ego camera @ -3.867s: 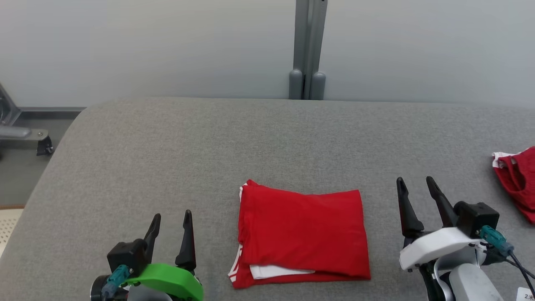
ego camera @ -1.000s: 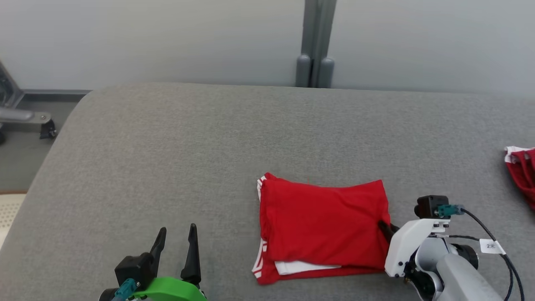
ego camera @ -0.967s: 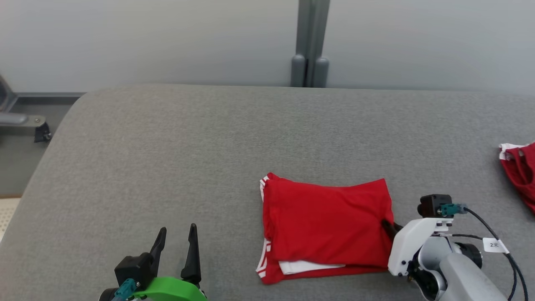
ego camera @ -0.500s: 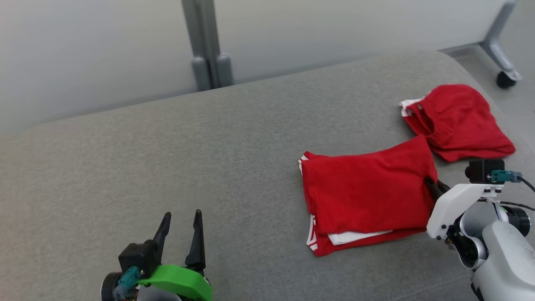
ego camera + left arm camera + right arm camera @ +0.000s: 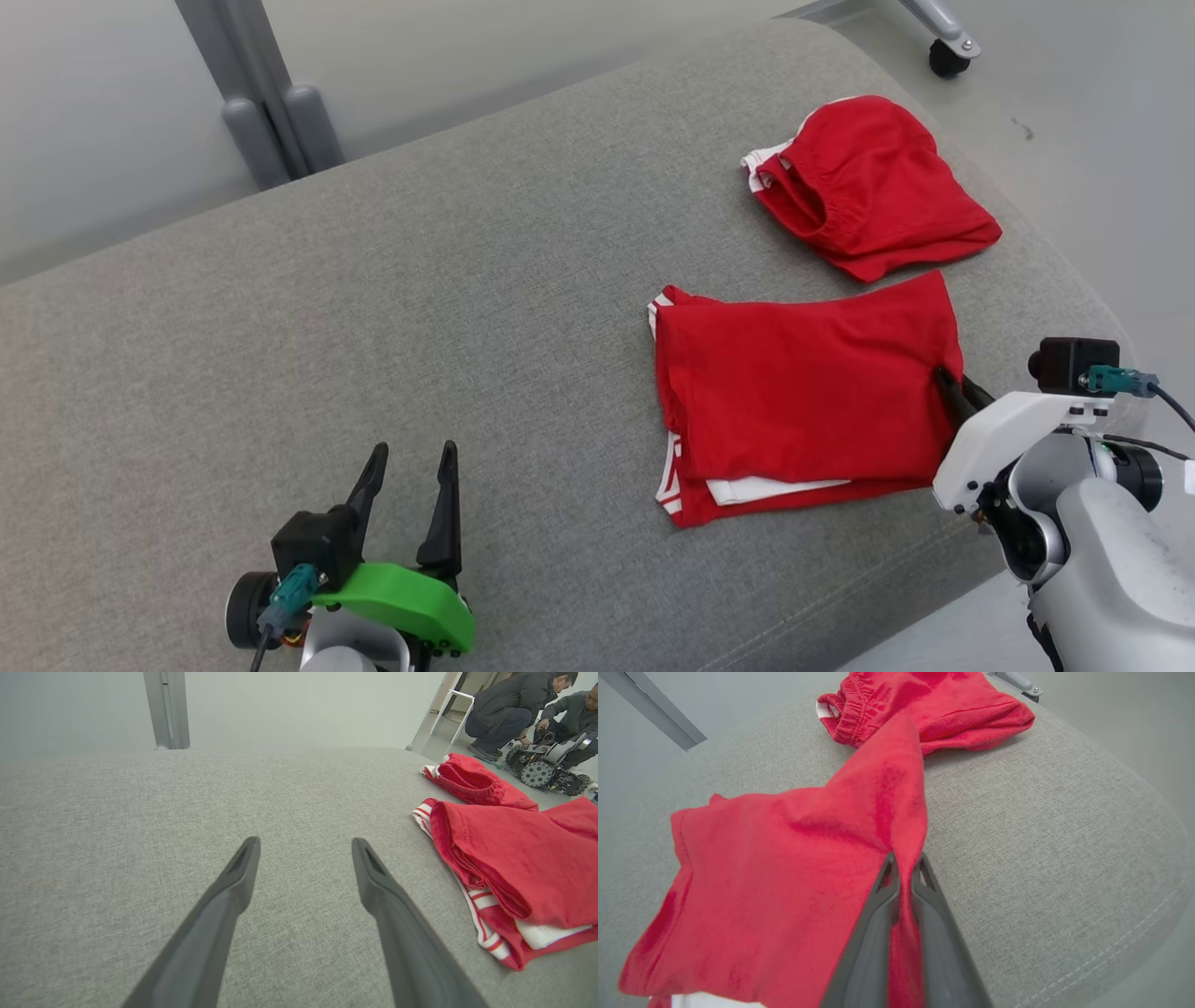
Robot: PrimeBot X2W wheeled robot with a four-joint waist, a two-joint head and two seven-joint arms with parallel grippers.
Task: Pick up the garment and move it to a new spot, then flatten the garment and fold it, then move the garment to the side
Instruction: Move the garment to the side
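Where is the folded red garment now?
The folded red garment lies right of centre in the head view on the cushion, near the crumpled red garment, its right edge pinched by the right gripper.

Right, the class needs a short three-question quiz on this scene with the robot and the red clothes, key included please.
1. True or false: the right gripper is shut on the edge of the folded garment.
2. The left gripper is: A) holding cloth, B) open and empty, C) shut tight.
3. How many red garments lie on the cushion?
Key: 1 true; 2 B; 3 two, the folded garment and a crumpled garment beyond it.
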